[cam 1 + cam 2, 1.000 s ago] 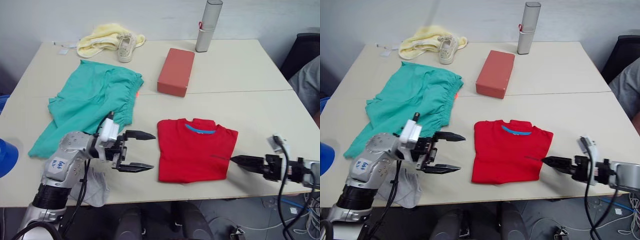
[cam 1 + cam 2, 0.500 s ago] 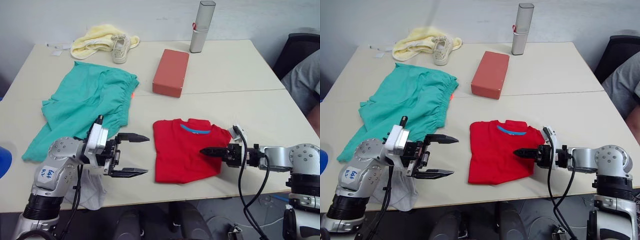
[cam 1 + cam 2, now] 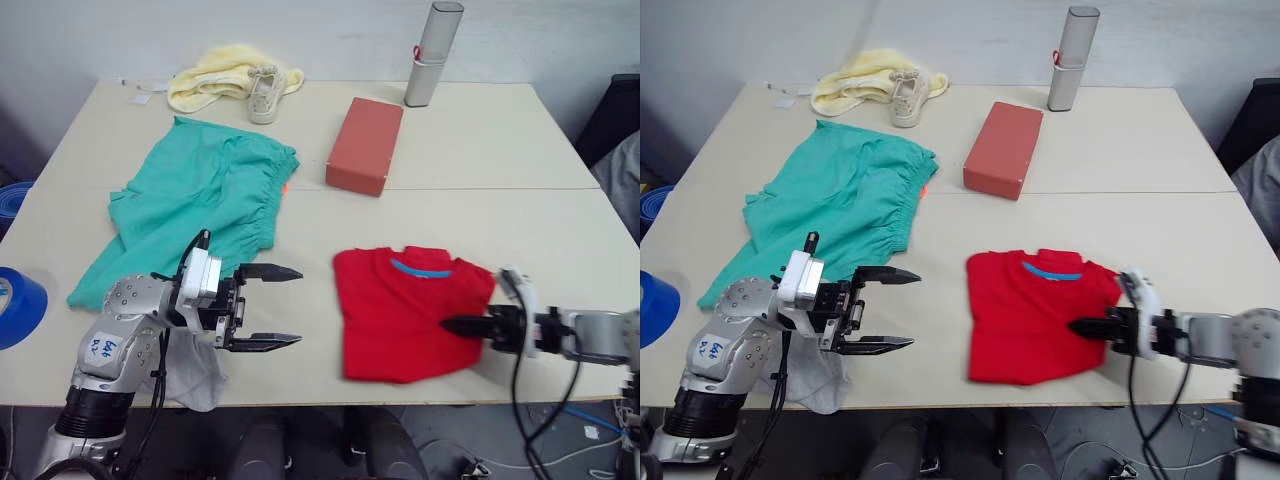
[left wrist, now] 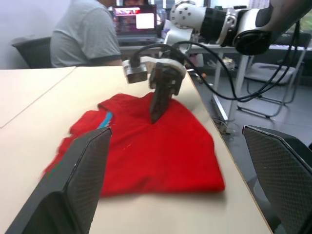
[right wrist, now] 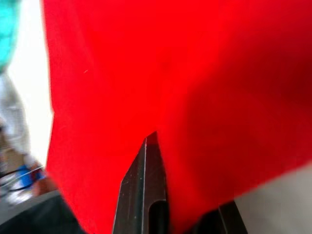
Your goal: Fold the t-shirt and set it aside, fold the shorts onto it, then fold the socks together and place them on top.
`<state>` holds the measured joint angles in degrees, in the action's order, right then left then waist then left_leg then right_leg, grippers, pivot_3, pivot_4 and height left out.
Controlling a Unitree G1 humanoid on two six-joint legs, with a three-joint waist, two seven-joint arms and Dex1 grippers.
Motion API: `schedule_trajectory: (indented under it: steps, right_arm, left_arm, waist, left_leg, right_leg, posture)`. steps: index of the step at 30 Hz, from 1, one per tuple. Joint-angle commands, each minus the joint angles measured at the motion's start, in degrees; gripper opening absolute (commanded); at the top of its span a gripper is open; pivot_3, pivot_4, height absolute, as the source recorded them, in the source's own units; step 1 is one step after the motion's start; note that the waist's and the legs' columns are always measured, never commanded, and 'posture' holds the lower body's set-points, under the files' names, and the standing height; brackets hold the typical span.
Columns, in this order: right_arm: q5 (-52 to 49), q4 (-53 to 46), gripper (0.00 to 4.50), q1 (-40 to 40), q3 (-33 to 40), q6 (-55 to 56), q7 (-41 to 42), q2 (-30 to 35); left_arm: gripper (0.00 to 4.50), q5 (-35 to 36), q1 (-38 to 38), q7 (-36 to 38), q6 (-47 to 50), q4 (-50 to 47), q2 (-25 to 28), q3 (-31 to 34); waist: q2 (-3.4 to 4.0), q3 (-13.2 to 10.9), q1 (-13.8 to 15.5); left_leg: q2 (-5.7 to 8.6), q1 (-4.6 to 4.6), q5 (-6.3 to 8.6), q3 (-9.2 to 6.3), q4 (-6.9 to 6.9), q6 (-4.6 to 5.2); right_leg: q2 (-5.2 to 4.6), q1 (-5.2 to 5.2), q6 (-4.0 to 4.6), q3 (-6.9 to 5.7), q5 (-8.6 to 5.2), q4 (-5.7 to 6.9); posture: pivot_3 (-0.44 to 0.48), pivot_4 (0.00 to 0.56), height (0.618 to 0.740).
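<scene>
Lying folded into a rough rectangle near the front edge of the table (image 3: 480,140) is the t-shirt (image 3: 405,310), collar side away from the robot with the blue neck band showing. The right gripper (image 3: 462,325) is laid low across the shirt's right edge, its black fingers pressed close together and a bit of red cloth pinched between them — from the right wrist view the shirt (image 5: 195,97) is seen folding around the one dark finger (image 5: 141,195) that is visible. From the left wrist view the same gripper (image 4: 158,109) is seen planted tip-down on the middle of the red cloth.

The left gripper (image 3: 278,307) is held well above the bare tabletop, well to the left of the shirt, with its two fingers spread wide, nothing between them and no cloth touched.

The shorts (image 3: 195,205) are spread out, crumpled, on the left half of the table, apart from the shirt. A grey sock (image 3: 195,365) is draped at the front edge under the left arm, partly hidden by it — how many socks are there can't be told.

Further back, a brick-red box (image 3: 365,145) sits near the middle, a yellow towel (image 3: 215,78) and a beige sneaker (image 3: 264,93) at the far left corner, and a grey tube-shaped case (image 3: 432,52) stands upright at the far edge.
</scene>
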<state>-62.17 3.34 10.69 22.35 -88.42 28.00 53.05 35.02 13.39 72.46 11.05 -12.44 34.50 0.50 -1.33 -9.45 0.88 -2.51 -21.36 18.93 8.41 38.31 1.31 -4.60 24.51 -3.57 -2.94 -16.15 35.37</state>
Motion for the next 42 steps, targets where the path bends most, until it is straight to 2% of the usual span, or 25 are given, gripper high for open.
schedule_trajectory:
  steps: [1,5,11,13,16,19,23,26,32,35,40,42]
  right_arm:
    - [4.8,3.8,0.05,-2.4,4.9,3.4,2.8,5.8]
    - [10.1,10.1,0.05,-3.6,6.7,8.1,6.5,11.0]
    - [21.9,21.8,0.05,-1.6,-0.3,24.5,17.4,16.9]
    - [27.6,26.6,0.05,1.0,-5.5,32.5,22.1,17.8]
    - [33.5,35.1,0.05,8.0,-10.8,37.7,25.6,17.7]
    - [37.5,40.8,0.05,12.7,-13.8,41.2,28.6,17.4]
    - [41.0,45.8,0.05,15.7,-14.0,47.8,29.4,16.1]
    - [41.2,46.1,0.78,15.0,-13.3,48.9,33.1,16.6]
    - [42.3,46.2,2.74,6.8,-8.8,54.3,34.0,19.8]
    - [41.8,47.1,3.77,-2.0,-0.6,67.0,34.6,21.5]
    - [38.5,45.7,3.77,-9.5,13.2,81.6,37.6,20.1]
    - [34.0,39.5,3.77,-10.6,20.1,84.7,41.1,17.2]
  left_arm:
    - [4.5,-0.4,1.1,0.8,-1.1,0.3,-0.5,-0.5]
    - [4.5,-0.8,2.0,1.5,-1.6,1.7,-0.9,-1.1]
    - [4.5,-1.3,3.6,2.9,-2.2,3.8,-1.1,-1.7]
    - [4.5,-1.3,3.7,3.1,-2.1,3.8,-0.9,-1.7]
    - [4.5,-1.3,3.5,3.2,-1.8,3.2,-0.6,-1.6]
    - [4.5,-1.8,3.2,2.9,-2.3,3.0,-0.6,-1.5]
    - [4.5,-2.8,4.2,3.0,-3.9,4.2,-1.0,-1.5]
    - [4.5,-3.3,5.7,3.5,-4.6,6.1,-1.1,-1.7]
    - [4.5,-4.0,6.4,4.2,-5.0,8.3,-1.5,-2.0]
    - [4.5,-4.3,7.0,4.5,-5.7,9.8,-1.7,-1.7]
    - [4.5,-4.1,6.3,4.6,-5.8,11.4,-1.3,-0.4]
    - [4.5,-3.7,5.5,3.9,-5.2,12.2,-0.3,1.6]
  waist:
    - [0.0,0.0,-0.1]
    - [0.06,0.0,-0.4]
    - [0.2,-0.1,-1.3]
    - [0.2,-0.1,-1.7]
    - [0.37,-0.2,-2.2]
    - [0.58,-0.3,-2.4]
    - [0.76,-0.4,-2.4]
    - [0.79,-0.4,-2.3]
    - [0.85,-0.4,-2.3]
    - [0.88,-0.4,-1.9]
    - [0.83,-0.5,-2.7]
    - [0.83,-0.5,-3.2]
  left_leg:
    - [0.0,-0.01,0.01,0.01,0.0,0.01]
    - [-0.05,0.0,0.01,0.06,-0.01,0.01]
    - [-0.16,0.13,0.01,0.07,-0.05,0.02]
    - [-0.2,0.17,-0.01,0.08,-0.04,-0.02]
    - [-0.19,0.17,-0.22,0.08,-0.04,-0.37]
    - [-0.18,0.16,-0.25,0.11,-0.05,-0.43]
    - [-0.23,0.15,-0.32,0.11,-0.05,-0.54]
    - [-0.2,0.15,-0.35,0.11,-0.02,-0.55]
    - [-0.21,0.16,-0.37,0.09,-0.05,-0.56]
    - [-0.18,0.15,-0.37,0.09,-0.04,-0.56]
    - [-0.19,0.26,-0.36,0.15,-0.06,-0.56]
    - [-0.21,0.33,-0.36,0.23,-0.13,-0.59]
  right_leg:
    - [0.01,-0.01,-0.04,0.01,0.02,-0.05]
    - [0.11,0.01,-0.1,0.02,0.05,-0.07]
    - [0.3,0.02,-0.1,0.03,0.05,0.08]
    - [0.39,0.02,-0.1,0.07,0.05,0.12]
    - [0.39,0.03,-0.1,0.07,0.05,0.15]
    - [0.37,0.05,-0.11,0.1,0.06,0.15]
    - [0.41,0.07,-0.09,0.08,0.04,0.16]
    - [0.39,0.07,-0.09,0.09,0.05,0.17]
    - [0.38,0.07,-0.09,0.08,0.05,0.19]
    - [0.37,0.07,-0.09,0.07,0.04,0.19]
    - [0.41,-0.01,-0.15,0.14,0.07,0.17]
    - [0.44,-0.01,-0.15,0.22,0.08,0.2]
  posture:
    - [0.0,0.15,0.74]
    - [0.0,0.15,0.74]
    - [0.0,0.15,0.74]
    - [0.0,0.15,0.74]
    - [0.0,0.15,0.74]
    - [0.0,0.15,0.74]
    - [0.0,0.15,0.74]
    - [0.0,0.15,0.74]
    - [0.0,0.15,0.74]
    - [0.0,0.15,0.74]
    - [0.0,0.15,0.74]
    - [0.0,0.15,0.74]
